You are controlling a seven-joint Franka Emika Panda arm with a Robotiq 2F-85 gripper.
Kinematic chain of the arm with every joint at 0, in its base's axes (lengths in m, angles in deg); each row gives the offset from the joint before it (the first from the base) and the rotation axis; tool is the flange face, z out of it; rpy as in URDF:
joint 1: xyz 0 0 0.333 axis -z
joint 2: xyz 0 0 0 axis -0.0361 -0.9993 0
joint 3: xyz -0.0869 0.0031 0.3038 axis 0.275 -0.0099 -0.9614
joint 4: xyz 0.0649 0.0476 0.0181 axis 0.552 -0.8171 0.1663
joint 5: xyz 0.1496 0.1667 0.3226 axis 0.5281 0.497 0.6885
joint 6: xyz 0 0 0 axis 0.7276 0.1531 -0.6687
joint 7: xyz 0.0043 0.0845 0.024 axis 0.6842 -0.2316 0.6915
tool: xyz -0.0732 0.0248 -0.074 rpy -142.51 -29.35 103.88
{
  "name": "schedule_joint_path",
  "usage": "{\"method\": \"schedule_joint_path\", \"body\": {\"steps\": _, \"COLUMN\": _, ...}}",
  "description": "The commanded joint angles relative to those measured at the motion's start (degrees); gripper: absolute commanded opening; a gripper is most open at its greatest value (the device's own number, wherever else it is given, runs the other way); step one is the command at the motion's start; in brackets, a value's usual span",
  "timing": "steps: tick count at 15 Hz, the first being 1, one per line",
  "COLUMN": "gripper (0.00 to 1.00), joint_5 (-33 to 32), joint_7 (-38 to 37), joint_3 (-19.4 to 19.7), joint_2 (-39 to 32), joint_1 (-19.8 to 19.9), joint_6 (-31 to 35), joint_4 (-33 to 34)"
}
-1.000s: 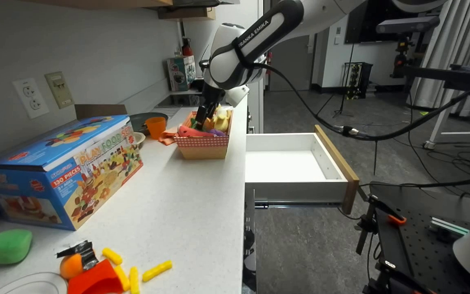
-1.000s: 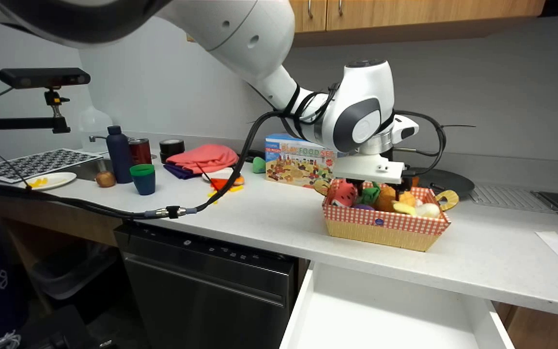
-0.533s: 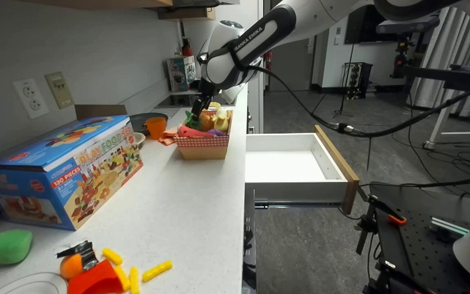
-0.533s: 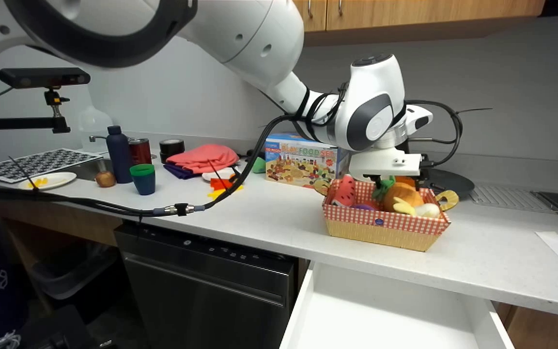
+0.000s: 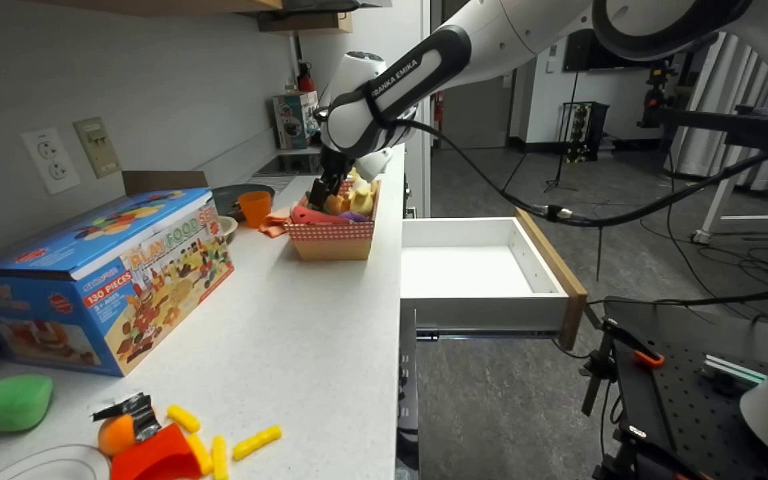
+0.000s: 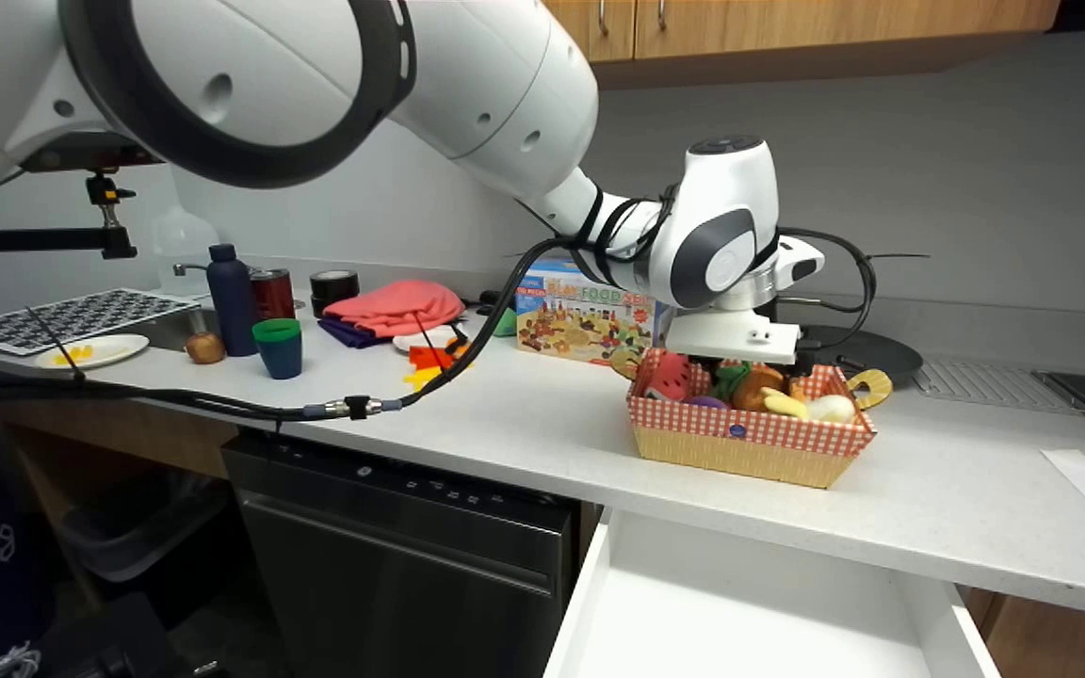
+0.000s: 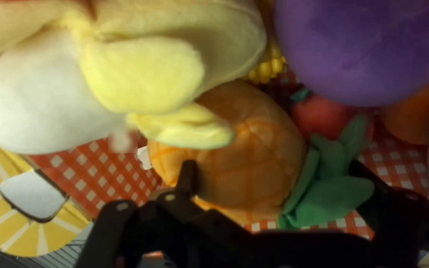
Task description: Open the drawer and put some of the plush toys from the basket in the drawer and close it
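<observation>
The basket (image 6: 740, 460) with red-checked lining stands on the counter, full of plush toys. My gripper (image 7: 276, 178) reaches down into it with jaws wide apart. In the wrist view, an orange pineapple plush (image 7: 251, 160) with green leaves (image 7: 330, 201) lies between the fingers (image 7: 187, 176), its leaves by the far finger; no grip shows. A yellow banana-like plush (image 7: 143, 74), a white one (image 7: 39, 100) and a purple one (image 7: 359, 48) lie around it. A red watermelon plush (image 6: 670, 377) sits at the basket's end. The drawer (image 5: 553, 277) is pulled out, its white inside bare.
A blue play food box (image 5: 111, 273) stands on the counter by the wall. Near the basket are an orange cup (image 5: 255, 208) and a dark pan (image 6: 867, 356). A yellow ring-shaped piece (image 7: 17, 208) lies just outside the basket's end. A cable (image 5: 551, 212) hangs above the drawer.
My gripper rose a little from the basket half a second ago and has come down again over the pineapple plush. Its green leaves show less in an exterior view. The drawer has not moved.
</observation>
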Motion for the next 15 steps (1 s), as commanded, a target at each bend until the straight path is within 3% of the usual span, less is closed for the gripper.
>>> {"method": "schedule_joint_path", "body": {"steps": 1, "gripper": 0.74, "joint_5": 0.96, "joint_7": 0.45, "joint_3": -0.25, "joint_2": -3.31, "joint_1": 0.22, "joint_6": -2.73, "joint_4": 4.76}}
{"method": "schedule_joint_path", "body": {"steps": 11, "gripper": 0.02, "joint_5": 0.53, "joint_7": 1.75, "joint_3": -0.33, "joint_2": 0.9, "joint_1": 0.48, "joint_6": -0.73, "joint_4": 1.49}}
{"method": "schedule_joint_path", "body": {"steps": 15, "gripper": 0.03, "joint_5": 0.64, "joint_7": 2.48, "joint_3": -0.56, "joint_2": 7.54, "joint_1": 0.92, "joint_6": 1.29, "joint_4": -4.61}}
